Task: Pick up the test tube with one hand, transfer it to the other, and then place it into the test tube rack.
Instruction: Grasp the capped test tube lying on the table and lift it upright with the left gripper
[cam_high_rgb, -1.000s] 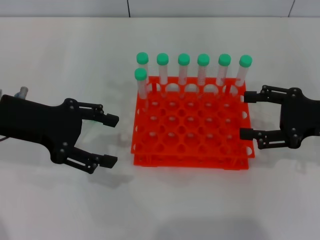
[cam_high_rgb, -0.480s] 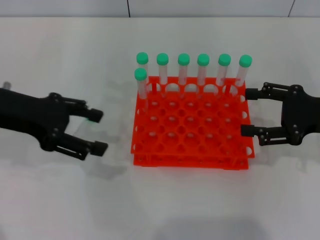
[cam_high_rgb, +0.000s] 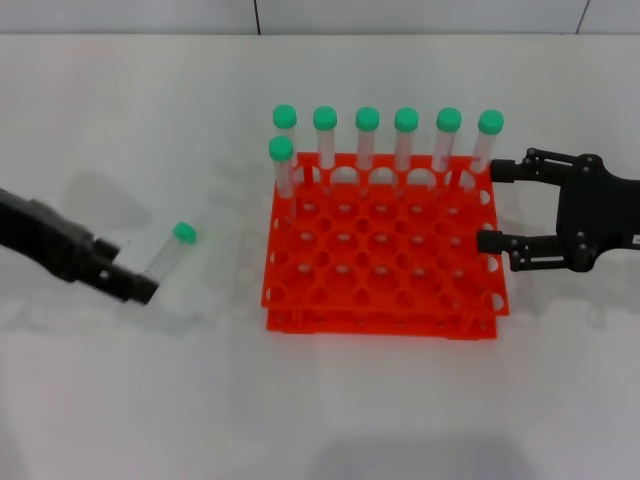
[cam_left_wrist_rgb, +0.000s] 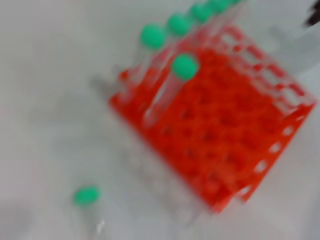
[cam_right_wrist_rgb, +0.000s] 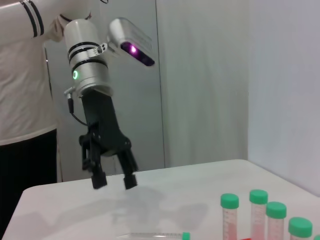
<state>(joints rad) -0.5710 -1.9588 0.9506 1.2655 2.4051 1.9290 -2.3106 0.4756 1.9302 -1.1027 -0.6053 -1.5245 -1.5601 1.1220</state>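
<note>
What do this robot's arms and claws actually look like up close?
The left gripper is matte black with two jaws, on a thick silver-white arm with black bands, a green glowing ring and a thin black cable. The right gripper is also black, built from hinged links.

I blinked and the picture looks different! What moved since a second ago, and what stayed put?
The left gripper pulled back from the test tube rack toward the left edge, uncovering a loose test tube lying on the table. The right gripper, open beside the rack, shifted only slightly. The rack and its seven standing tubes stayed put.
</note>
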